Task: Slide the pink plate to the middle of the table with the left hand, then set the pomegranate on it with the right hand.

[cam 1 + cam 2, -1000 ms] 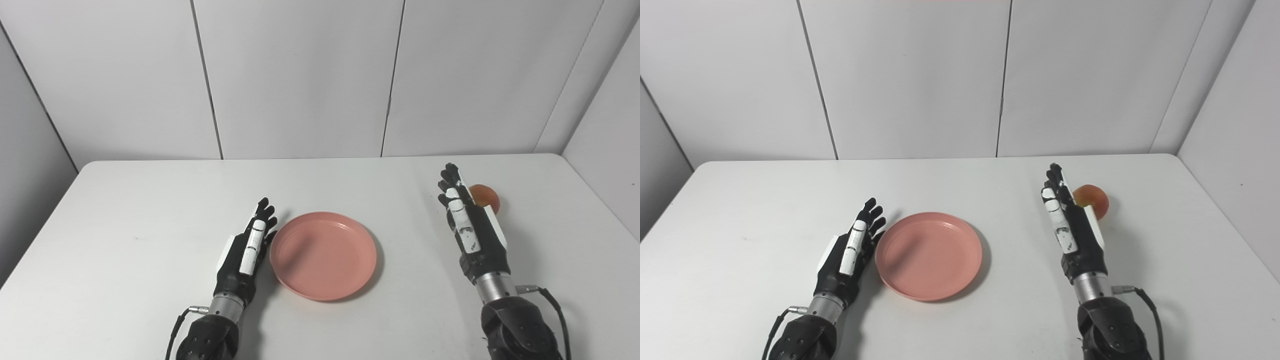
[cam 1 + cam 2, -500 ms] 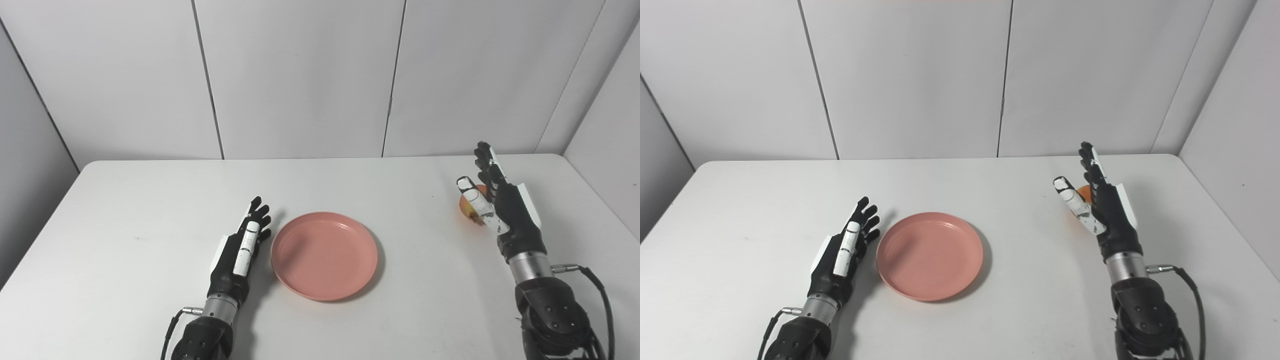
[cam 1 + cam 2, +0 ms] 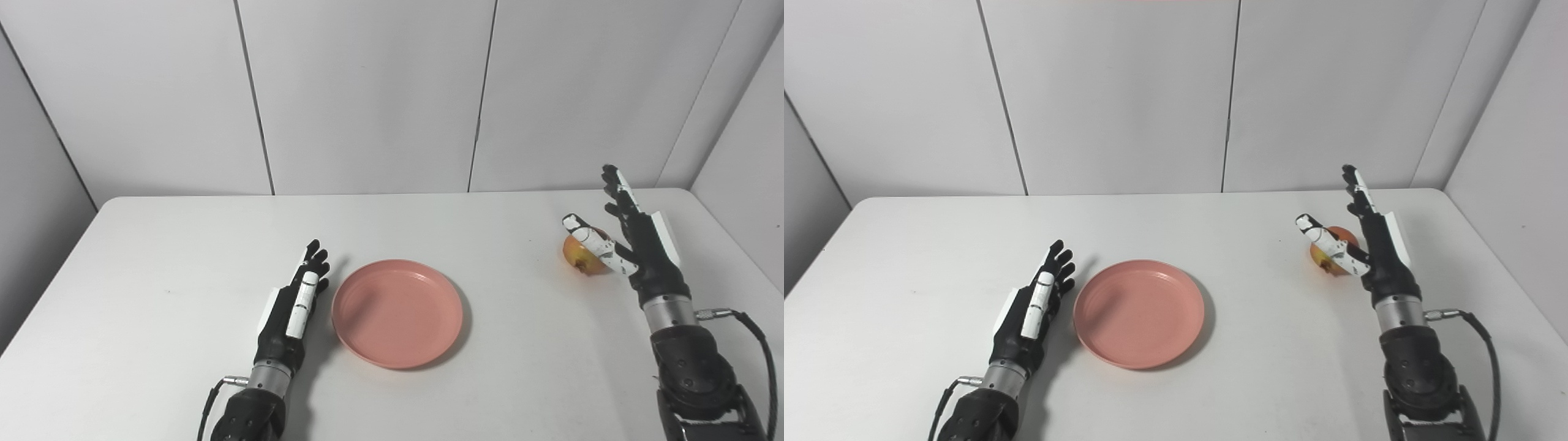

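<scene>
The pink plate (image 3: 398,312) lies flat near the middle of the white table (image 3: 153,257), with nothing on it. My left hand (image 3: 293,303) rests open just left of the plate, fingers straight and a small gap from its rim. The pomegranate (image 3: 579,254), red and yellow, sits on the table at the right. My right hand (image 3: 634,242) is open beside it, thumb (image 3: 591,240) spread across the front of the fruit, fingers pointing up on its right side. The hand partly hides the fruit.
Grey wall panels (image 3: 367,92) stand behind the table, and an angled panel (image 3: 741,165) closes the right side. The table's right edge runs close to my right arm (image 3: 692,373).
My right hand has swung from the left of the pomegranate to its right side and spread its thumb. My left hand has drawn back slightly from the plate. The plate has stayed put.
</scene>
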Action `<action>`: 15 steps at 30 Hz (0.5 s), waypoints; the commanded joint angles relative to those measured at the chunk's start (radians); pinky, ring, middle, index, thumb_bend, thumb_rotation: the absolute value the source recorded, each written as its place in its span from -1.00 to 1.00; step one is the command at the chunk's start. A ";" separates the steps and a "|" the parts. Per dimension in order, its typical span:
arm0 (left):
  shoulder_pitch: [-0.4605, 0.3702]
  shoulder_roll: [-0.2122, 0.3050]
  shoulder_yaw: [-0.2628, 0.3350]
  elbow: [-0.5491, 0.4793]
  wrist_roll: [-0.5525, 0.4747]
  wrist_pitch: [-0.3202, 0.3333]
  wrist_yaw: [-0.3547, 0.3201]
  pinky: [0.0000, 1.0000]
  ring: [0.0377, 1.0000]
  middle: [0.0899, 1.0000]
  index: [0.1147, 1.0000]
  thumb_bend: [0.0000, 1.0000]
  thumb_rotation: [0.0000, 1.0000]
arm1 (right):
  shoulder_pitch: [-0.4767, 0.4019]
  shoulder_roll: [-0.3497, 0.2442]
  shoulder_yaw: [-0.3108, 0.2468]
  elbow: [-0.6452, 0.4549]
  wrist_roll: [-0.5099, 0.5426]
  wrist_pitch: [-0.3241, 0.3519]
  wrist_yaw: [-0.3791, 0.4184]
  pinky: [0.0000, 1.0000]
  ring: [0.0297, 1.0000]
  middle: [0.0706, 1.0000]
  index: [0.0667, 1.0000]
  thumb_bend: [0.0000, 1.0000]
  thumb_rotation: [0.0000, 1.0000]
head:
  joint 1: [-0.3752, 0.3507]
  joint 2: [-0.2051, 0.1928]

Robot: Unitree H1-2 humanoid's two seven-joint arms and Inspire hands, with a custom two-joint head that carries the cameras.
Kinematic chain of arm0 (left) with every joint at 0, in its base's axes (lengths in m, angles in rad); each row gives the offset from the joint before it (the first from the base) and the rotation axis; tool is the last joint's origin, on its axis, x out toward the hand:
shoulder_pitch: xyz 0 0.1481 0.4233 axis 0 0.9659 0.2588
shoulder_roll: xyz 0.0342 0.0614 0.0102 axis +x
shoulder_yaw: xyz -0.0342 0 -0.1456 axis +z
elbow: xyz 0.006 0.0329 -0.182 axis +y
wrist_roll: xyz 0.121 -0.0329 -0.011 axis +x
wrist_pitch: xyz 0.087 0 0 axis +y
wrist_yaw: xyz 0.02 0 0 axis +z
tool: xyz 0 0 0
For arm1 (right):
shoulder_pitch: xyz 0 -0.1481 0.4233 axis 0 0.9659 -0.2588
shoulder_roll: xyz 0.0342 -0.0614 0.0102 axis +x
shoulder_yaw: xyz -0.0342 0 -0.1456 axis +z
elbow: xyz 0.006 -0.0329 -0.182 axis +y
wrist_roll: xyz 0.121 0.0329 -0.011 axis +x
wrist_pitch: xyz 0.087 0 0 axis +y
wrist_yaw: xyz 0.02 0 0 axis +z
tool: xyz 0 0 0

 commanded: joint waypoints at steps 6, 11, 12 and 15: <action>-0.076 -0.013 0.006 0.025 -0.017 -0.026 -0.008 0.93 0.97 0.98 0.99 0.13 1.00 | -0.081 -0.065 0.015 0.045 -0.095 0.047 -0.019 0.84 0.92 0.92 0.92 0.58 0.22 | -0.009 0.002; -0.087 -0.013 0.010 0.039 -0.022 -0.029 -0.015 0.94 0.97 0.99 0.99 0.13 1.00 | -0.102 -0.076 0.018 0.112 -0.112 0.059 -0.027 0.77 0.90 0.92 0.91 0.66 0.05 | -0.023 0.005; -0.087 -0.012 0.010 0.039 -0.023 -0.029 -0.017 0.94 0.98 0.99 1.00 0.13 1.00 | -0.105 -0.078 0.020 0.122 -0.118 0.058 -0.030 0.73 0.88 0.92 0.90 0.68 0.01 | -0.023 0.005; -0.088 -0.010 0.012 0.042 -0.028 -0.034 -0.020 0.95 0.98 1.00 1.00 0.13 1.00 | -0.120 -0.084 0.029 0.165 -0.142 0.051 -0.046 0.65 0.83 0.90 0.88 0.72 -0.06 | -0.036 0.006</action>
